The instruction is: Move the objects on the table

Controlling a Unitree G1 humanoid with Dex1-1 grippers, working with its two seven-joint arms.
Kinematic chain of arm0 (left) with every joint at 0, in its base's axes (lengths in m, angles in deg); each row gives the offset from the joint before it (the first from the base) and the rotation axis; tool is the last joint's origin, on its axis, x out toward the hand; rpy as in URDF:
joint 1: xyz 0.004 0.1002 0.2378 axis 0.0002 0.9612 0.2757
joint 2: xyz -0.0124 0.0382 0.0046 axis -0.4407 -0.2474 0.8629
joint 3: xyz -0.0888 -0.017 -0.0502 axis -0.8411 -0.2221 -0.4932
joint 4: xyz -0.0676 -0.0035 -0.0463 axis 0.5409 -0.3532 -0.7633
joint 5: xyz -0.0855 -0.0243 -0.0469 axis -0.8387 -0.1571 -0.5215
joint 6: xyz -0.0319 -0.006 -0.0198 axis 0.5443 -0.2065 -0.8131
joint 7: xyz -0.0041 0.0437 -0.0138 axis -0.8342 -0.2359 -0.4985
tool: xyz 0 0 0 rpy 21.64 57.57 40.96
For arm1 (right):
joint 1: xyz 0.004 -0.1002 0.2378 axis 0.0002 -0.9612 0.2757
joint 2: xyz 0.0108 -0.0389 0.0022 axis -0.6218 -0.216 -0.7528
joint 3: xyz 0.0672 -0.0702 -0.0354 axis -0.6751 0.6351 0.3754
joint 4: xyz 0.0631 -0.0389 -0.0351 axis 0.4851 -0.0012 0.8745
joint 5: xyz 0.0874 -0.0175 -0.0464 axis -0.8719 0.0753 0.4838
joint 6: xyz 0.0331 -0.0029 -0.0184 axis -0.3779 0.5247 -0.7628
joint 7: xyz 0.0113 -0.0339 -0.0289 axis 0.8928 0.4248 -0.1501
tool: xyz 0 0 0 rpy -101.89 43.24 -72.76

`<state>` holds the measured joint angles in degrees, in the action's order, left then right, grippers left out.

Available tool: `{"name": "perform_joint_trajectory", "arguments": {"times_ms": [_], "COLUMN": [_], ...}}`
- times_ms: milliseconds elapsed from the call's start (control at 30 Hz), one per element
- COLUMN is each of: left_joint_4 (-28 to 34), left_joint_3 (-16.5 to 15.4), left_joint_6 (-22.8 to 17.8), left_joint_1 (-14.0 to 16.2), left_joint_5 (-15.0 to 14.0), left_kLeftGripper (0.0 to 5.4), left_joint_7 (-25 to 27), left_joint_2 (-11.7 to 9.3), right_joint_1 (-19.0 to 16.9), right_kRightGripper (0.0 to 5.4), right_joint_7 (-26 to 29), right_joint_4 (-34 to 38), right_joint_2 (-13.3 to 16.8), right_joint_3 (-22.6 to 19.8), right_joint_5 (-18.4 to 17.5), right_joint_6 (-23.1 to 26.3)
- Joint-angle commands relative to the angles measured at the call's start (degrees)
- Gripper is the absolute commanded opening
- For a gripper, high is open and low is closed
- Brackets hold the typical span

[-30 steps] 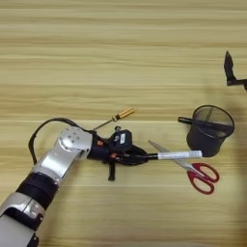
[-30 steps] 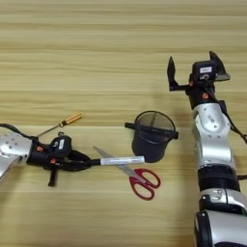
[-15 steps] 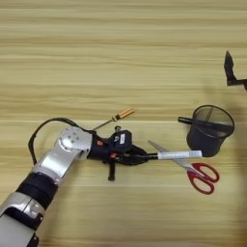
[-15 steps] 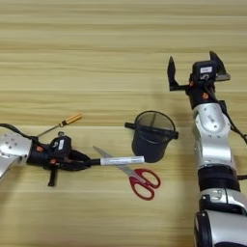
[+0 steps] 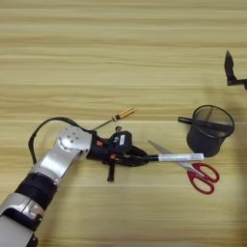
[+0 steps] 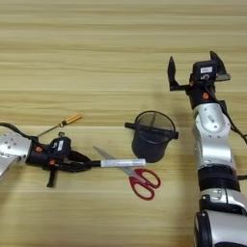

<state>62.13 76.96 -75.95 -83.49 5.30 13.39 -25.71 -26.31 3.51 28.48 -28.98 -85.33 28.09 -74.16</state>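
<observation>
Your white marker [image 5: 176, 157] lies flat across the blades of the red-handled scissors [image 5: 193, 170], just left of the black mesh pen cup [image 5: 209, 130], with its black cap end clenched in the left gripper [image 5: 137, 159]. The orange-handled screwdriver [image 5: 116, 117] rests on the table [image 5: 96, 58] further left of the cup, just behind that gripper. Behind and right of the cup, your right gripper [image 6: 193, 67] hangs with fingers spread wide, grasping nothing.

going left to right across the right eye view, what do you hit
left gripper → white marker → pen cup → right gripper; the screwdriver and scissors overlap others sideways, so they are left out.
</observation>
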Motion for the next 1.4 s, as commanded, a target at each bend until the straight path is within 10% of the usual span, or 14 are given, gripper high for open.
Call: {"name": "perform_joint_trajectory", "arguments": {"times_ms": [33, 833, 1400], "left_joint_4": [2.65, 18.54, 8.90], "left_joint_3": [-1.07, -6.02, -12.70], "left_joint_6": [0.11, -5.87, -5.17], "left_joint_1": [0.22, 1.25, -4.35], "left_joint_5": [-1.51, -12.34, -9.45], "left_kLeftGripper": [0.60, 0.60, 0.60], "left_joint_7": [0.86, 1.27, -12.79], "left_joint_2": [-0.68, -1.32, 1.91], "right_joint_1": [0.53, 1.16, 1.10], "right_kRightGripper": [5.40, 5.40, 5.40], "right_joint_7": [-0.05, -0.06, -0.19], "right_joint_4": [-0.36, -1.18, -1.16], "right_joint_2": [0.06, 0.09, 0.02], "right_joint_3": [-0.01, 0.00, 0.06], "right_joint_5": [-0.27, -0.27, -0.17], "right_joint_6": [-0.10, -0.42, -0.52]}}
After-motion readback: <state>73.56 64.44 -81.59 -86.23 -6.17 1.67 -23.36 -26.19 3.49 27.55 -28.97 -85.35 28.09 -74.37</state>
